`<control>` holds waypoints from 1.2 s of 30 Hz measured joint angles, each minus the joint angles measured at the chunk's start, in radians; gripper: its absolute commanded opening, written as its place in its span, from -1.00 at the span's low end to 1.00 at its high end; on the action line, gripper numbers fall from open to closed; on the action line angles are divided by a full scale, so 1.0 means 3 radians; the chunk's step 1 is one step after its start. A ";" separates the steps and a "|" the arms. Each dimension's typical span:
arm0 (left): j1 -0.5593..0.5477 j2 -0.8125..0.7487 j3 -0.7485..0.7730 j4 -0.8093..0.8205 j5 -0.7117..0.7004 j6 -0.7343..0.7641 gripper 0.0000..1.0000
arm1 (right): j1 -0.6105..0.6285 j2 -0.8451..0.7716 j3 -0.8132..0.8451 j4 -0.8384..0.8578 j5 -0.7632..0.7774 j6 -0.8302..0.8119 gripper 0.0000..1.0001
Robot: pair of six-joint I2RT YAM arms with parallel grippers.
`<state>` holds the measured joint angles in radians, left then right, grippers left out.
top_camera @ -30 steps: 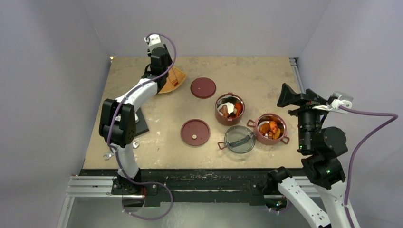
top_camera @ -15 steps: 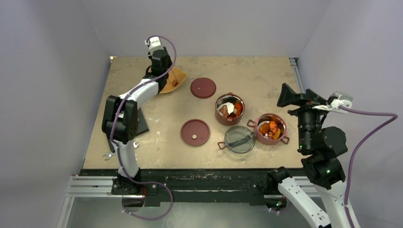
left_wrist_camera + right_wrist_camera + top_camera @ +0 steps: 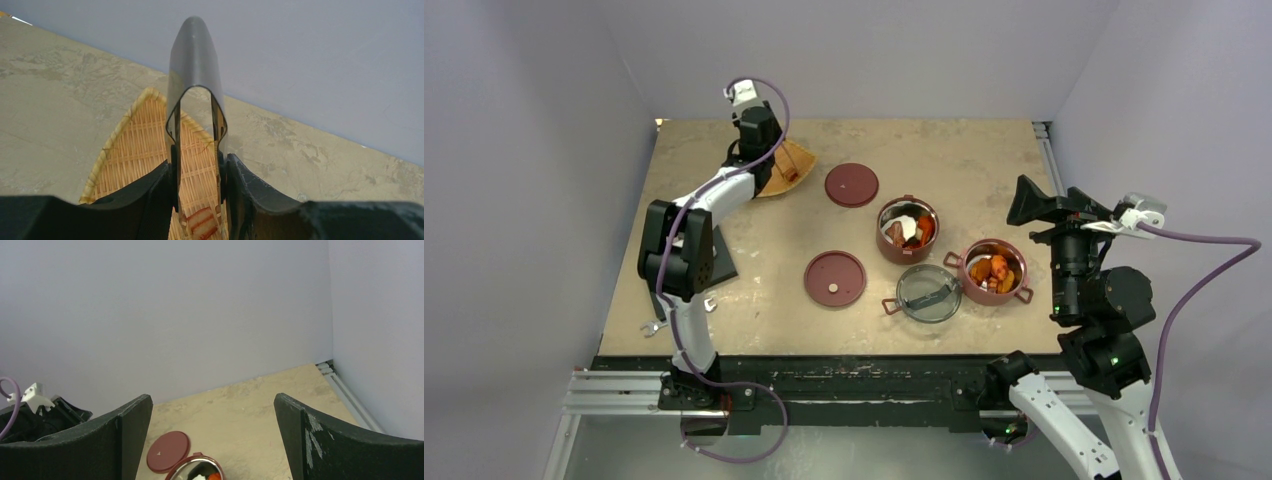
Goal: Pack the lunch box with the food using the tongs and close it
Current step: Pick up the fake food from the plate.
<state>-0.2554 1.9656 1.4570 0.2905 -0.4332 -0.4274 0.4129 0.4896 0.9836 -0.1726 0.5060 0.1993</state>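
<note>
The left fingers [image 3: 145, 207] pinch the tongs [image 3: 194, 65] above the woven tray [image 3: 132, 145] at far left, while the right fingers [image 3: 345, 445] gape wide, empty.

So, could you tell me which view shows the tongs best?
Left wrist: the tongs stand centred, gripped by the left gripper. The top view shows only their prongs past the left gripper; the right wrist view lacks them.
</note>
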 measured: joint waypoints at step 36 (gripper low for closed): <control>0.0109 -0.0237 -0.0340 0.0140 0.0237 -0.0072 -0.55 | 0.0000 -0.0001 0.0000 -0.0001 -0.0001 0.0004 0.91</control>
<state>-0.2226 1.8946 1.3552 0.3325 -0.3622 -0.4492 0.4129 0.4892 0.9836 -0.1730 0.5056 0.2005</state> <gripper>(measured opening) 0.300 0.955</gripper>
